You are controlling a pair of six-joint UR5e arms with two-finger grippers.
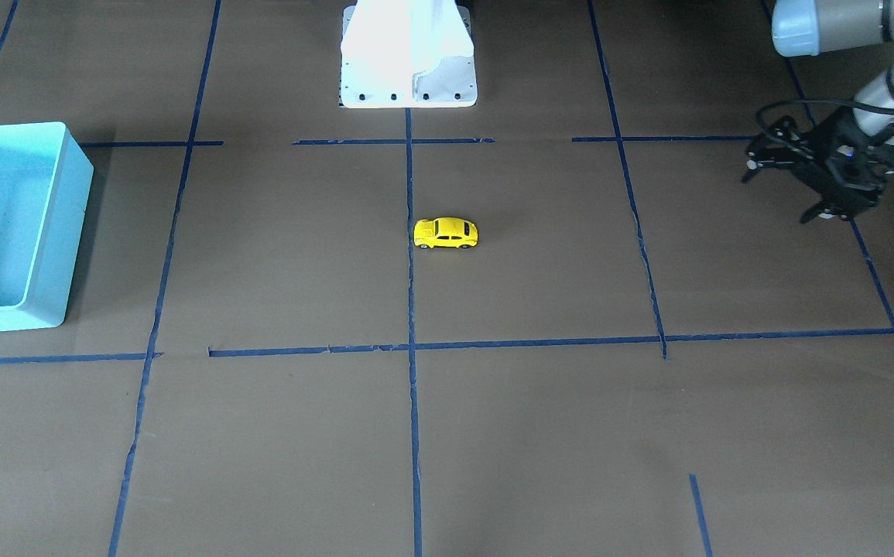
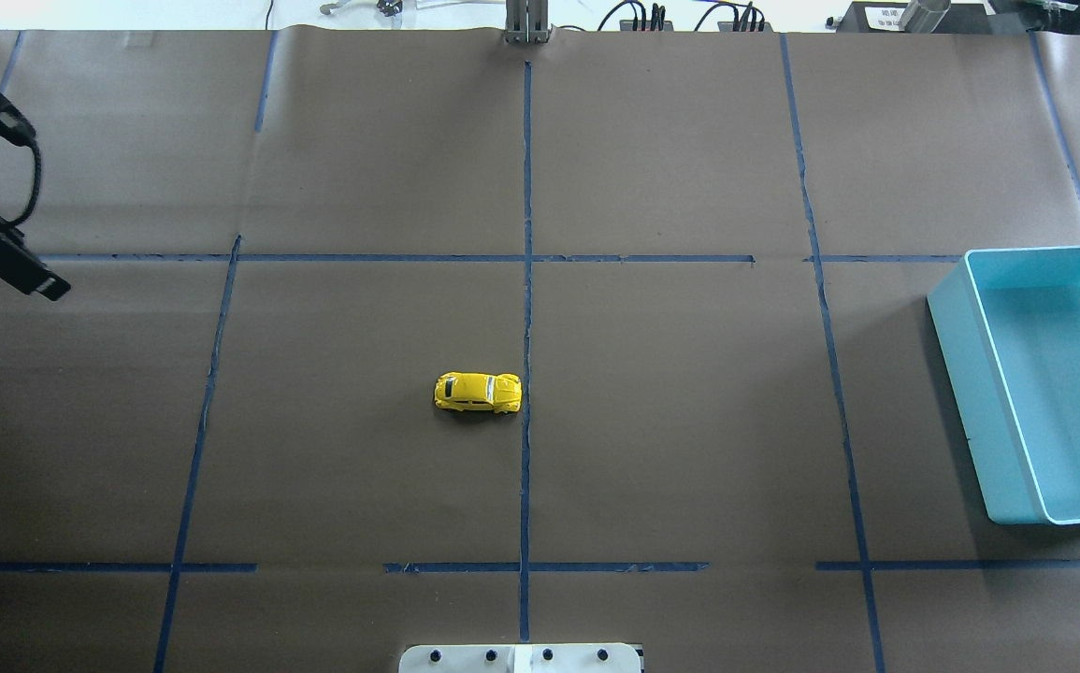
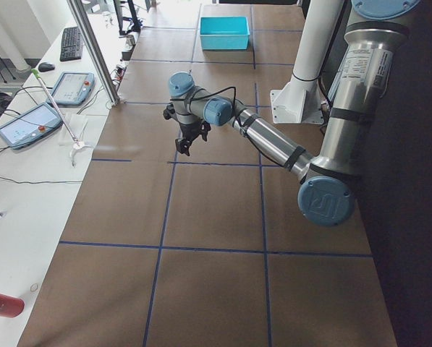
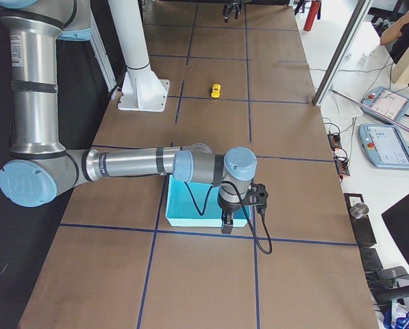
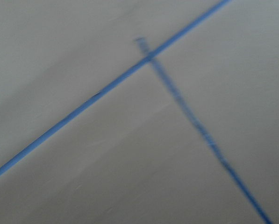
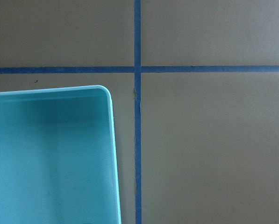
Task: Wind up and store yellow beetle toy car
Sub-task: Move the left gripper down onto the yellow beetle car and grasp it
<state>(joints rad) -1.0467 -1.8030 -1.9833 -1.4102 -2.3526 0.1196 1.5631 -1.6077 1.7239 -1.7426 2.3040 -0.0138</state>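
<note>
1. We see the yellow car (image 2: 478, 393) at mid-counter (image 2: 689, 421), just beside a tape line (image 2: 526, 308).
2. The right tool (image 4: 226, 221) hangs over the turquoise bin's (image 2: 979, 421) edge; it is empty, but we cannot tell whether it is open or closed.
3. The left tool (image 1: 777, 197) hovers well apart from the car, fingers spread.

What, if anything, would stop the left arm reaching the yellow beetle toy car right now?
Probably nothing, so likely yes. The yellow beetle toy car stands alone near the middle of the table. The left gripper, open, hovers off to its side with only bare surface between them.
</note>
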